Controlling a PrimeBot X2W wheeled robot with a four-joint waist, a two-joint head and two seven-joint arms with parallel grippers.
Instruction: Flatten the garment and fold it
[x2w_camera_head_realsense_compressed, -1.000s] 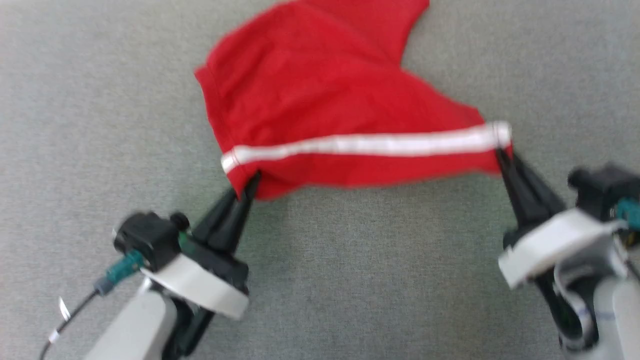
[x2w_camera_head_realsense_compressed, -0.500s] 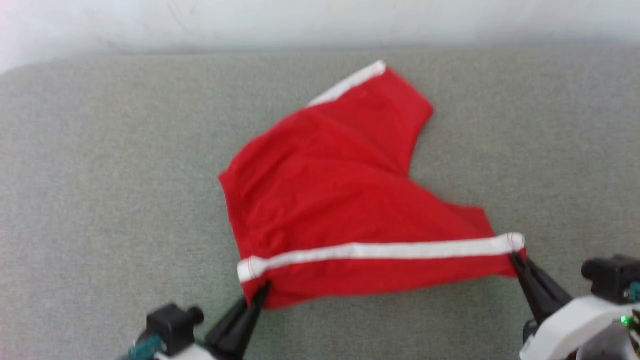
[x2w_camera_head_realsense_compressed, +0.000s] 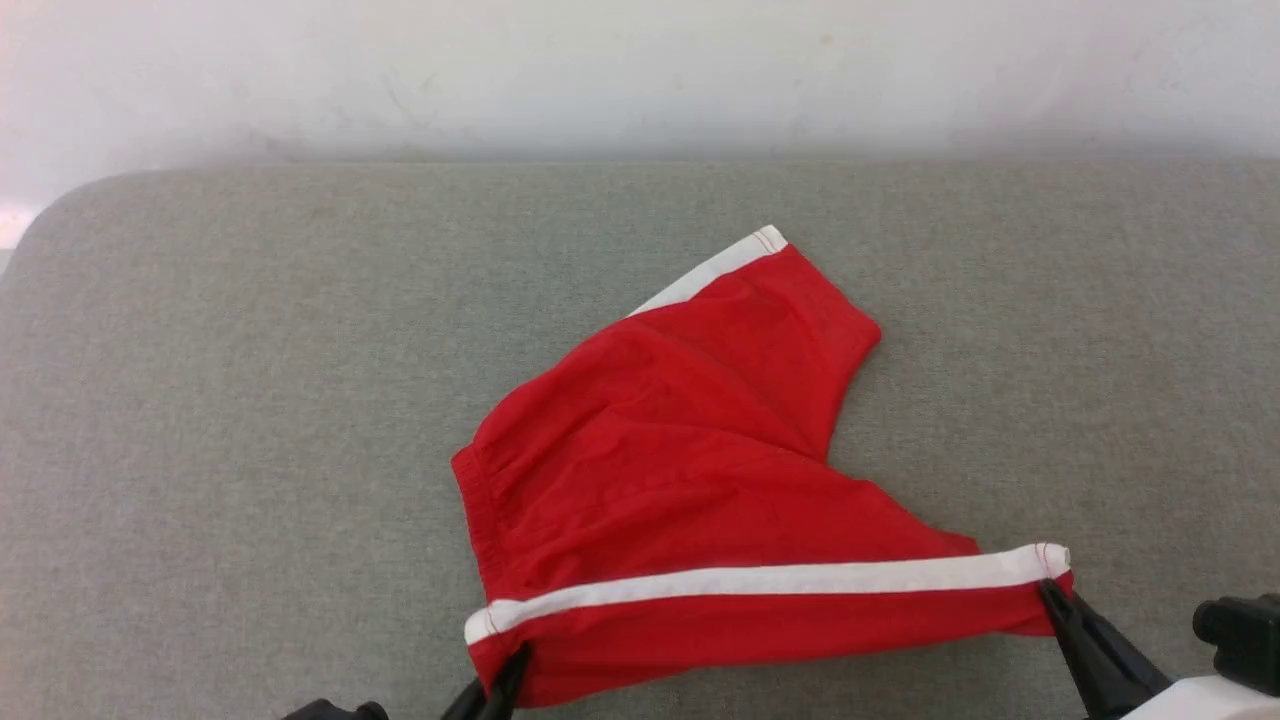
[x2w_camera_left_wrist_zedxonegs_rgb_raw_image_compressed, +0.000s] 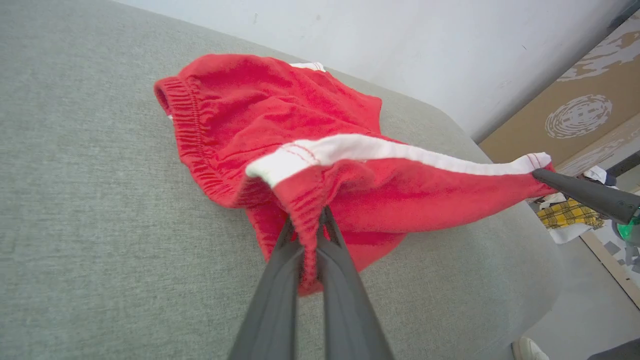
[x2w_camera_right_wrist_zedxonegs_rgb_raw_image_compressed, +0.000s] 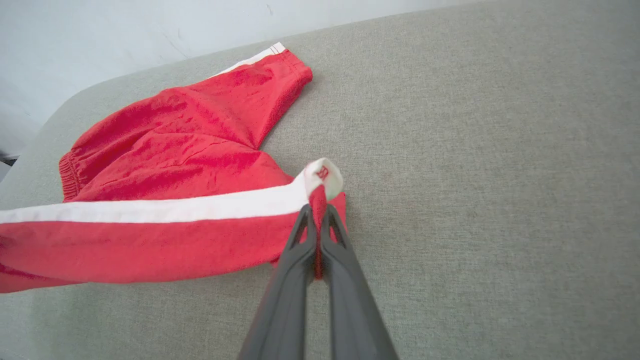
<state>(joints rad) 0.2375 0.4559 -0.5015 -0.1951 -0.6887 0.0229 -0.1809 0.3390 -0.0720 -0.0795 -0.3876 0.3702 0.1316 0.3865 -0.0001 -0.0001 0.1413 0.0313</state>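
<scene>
The wide grey woven cushion (x2w_camera_head_realsense_compressed: 220, 420) carried the bright red soft jersey shorts (x2w_camera_head_realsense_compressed: 680, 470), right of centre toward the near edge: far leg flat, near side lifted. Its white edge band (x2w_camera_head_realsense_compressed: 760, 580) stretched between the grippers. The left gripper (x2w_camera_left_wrist_zedxonegs_rgb_raw_image_compressed: 310, 225) clenched the elastic waistband corner (x2w_camera_left_wrist_zedxonegs_rgb_raw_image_compressed: 300, 202), the right gripper (x2w_camera_right_wrist_zedxonegs_rgb_raw_image_compressed: 316, 212) the leg-hem corner (x2w_camera_right_wrist_zedxonegs_rgb_raw_image_compressed: 322, 176). Flattening well would likely mean keeping that tension even and lowering both corners together.

Left gripper (x2w_camera_head_realsense_compressed: 512, 665): you are pinching a waistband corner of the garment (x2w_camera_head_realsense_compressed: 680, 470), fingers pressed together. Right gripper (x2w_camera_head_realsense_compressed: 1052, 592): you are clamping its hem corner, fingers slanting up-left.
</scene>
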